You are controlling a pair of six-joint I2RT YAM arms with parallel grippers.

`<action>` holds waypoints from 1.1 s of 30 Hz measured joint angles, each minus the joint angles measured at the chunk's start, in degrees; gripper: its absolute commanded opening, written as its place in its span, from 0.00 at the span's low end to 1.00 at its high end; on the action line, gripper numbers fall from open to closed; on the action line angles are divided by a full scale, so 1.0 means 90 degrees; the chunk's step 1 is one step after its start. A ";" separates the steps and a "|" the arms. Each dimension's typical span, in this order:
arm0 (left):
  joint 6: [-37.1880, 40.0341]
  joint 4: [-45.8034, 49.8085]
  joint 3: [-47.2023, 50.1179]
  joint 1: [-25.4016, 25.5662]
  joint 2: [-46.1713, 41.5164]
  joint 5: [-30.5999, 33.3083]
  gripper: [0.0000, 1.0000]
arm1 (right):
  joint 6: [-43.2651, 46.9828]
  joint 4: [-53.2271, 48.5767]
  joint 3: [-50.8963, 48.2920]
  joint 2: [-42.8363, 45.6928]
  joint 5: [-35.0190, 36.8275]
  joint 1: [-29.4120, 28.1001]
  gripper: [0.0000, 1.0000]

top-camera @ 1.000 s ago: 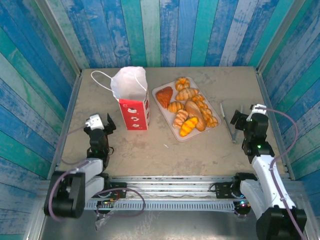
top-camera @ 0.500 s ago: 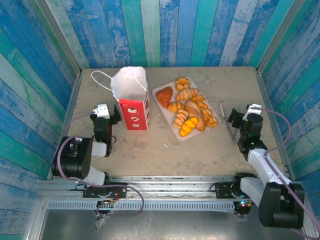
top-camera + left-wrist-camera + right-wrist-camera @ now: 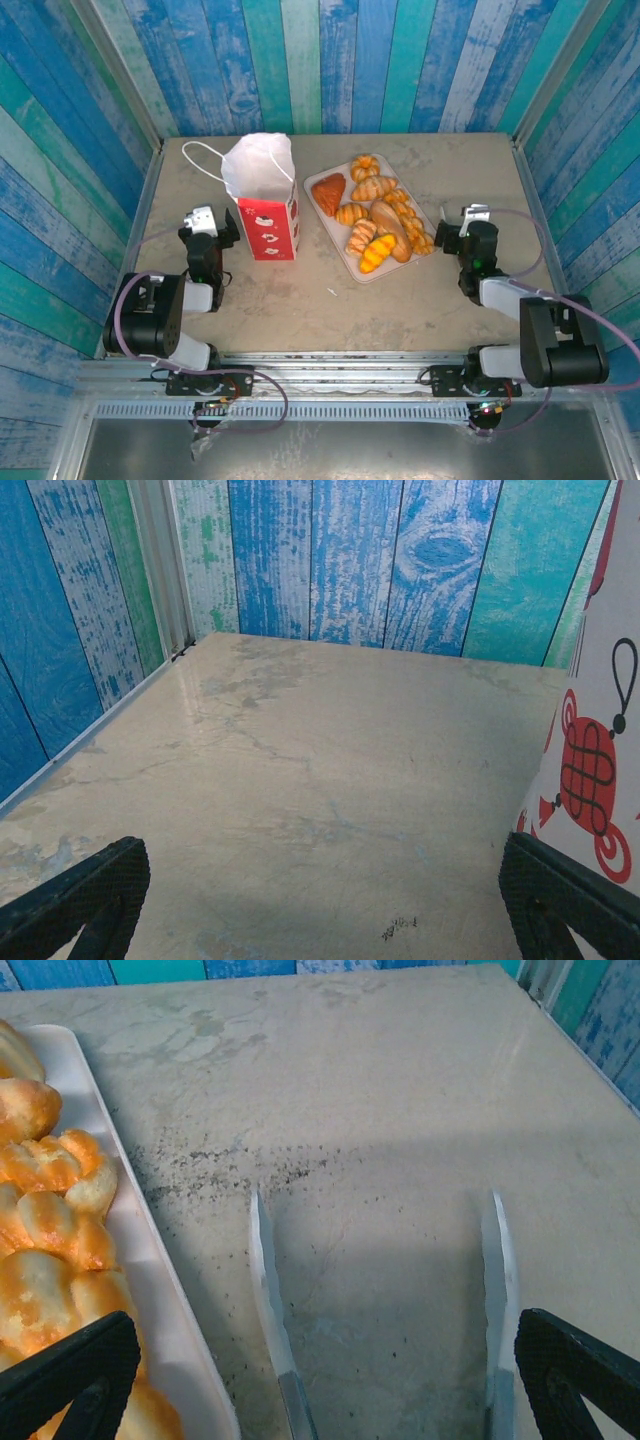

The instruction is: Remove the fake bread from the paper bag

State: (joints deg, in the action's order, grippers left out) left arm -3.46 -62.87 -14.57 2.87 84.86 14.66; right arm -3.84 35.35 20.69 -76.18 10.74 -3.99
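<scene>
Compared with a second ago, the right claw [image 3: 468,238] has swung left across the surface [image 3: 300,295]. It was out near the right wall and now sits just beside the right edge of the white tray [image 3: 334,227], with its arm folded low behind it. The left claw [image 3: 209,232] has moved up a little towards the paper bag [image 3: 266,205], and its arm has also folded down. It has barely shifted in the last half second. The bag, the tray and the pastries lie where they did.

There is one paper bag, upright and left of the tray, with one cord handle looping out to the left and the other at the right of its opening. There is one tray. The fake bread [image 3: 388,226] is all on that tray, about nine pieces, though they overlap too much for a firm count: a reddish-brown triangle, an oval loaf, croissants and twisted rolls. The bag's inside cannot be made out. One pair of metal tongs [image 3: 267,1260] lies on the surface right of the tray.

Both claws are spread wide and hold nothing. In the right wrist view, the two blades of the tongs lie between that claw's fingers [image 3: 75,1365], with the tray's edge and twisted rolls at the left. Whether the fingers touch the tongs cannot be told. In the left wrist view, bare surface lies between the fingers, and the bag's printed side rises just beside the right one.
</scene>
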 measured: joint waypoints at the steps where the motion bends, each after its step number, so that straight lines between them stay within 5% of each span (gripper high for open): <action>1: 0.0000 0.0002 0.0000 0.0000 0.0000 0.0000 0.94 | 0.0090 0.0189 0.0010 -0.0083 -0.0002 -0.0002 1.00; 7: 0.0000 0.0017 0.0000 -0.0005 0.0000 0.0002 0.94 | 0.0357 0.1525 -0.0068 -0.1083 0.0015 -0.0010 1.00; 33: 0.0000 0.0044 0.0000 -0.0005 0.0000 0.0000 0.94 | 0.0437 0.1547 0.0034 -0.1166 0.0148 -0.0056 1.00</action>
State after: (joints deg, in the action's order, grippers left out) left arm -3.46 -62.48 -14.57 2.83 84.86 14.66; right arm 0.10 49.28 20.99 -86.67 12.08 -4.49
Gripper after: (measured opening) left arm 0.938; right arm 0.995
